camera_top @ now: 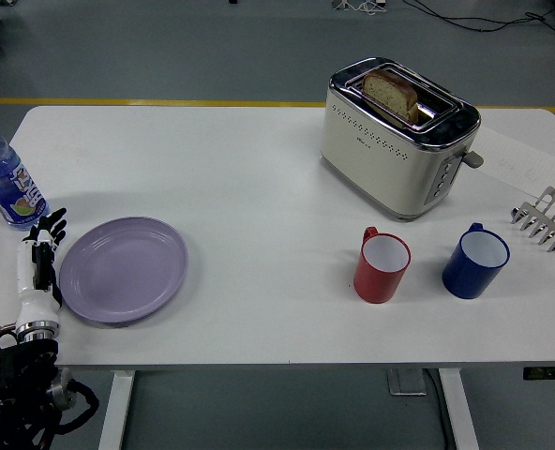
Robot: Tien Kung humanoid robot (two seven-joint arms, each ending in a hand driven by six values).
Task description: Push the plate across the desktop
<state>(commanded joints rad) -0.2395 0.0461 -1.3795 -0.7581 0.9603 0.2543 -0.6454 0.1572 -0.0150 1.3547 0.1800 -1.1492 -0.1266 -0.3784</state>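
The lilac plate (123, 270) lies flat near the left end of the white desk (259, 187), close to the near edge; I take it as the landmark. Just left of the plate, the robot's left hand (41, 267) lies low over the desk, white-backed with dark fingers (51, 225) stretched straight and pointing away from the near edge; it holds nothing, and its inner side is at the plate's left rim, though I cannot tell whether they touch. Behind the hand, up and left of the plate, a water bottle (6, 183) with a blue label stands at the desk's left edge. Well to the right of the plate a red mug (382, 265) stands upright; a blue mug (475, 261) stands further right again; beyond them, toward the far side, a cream toaster (395, 136) holds a slice of bread (391, 93) in its slot; a metal toast rack (544, 219) sits at the far right edge of the desk.
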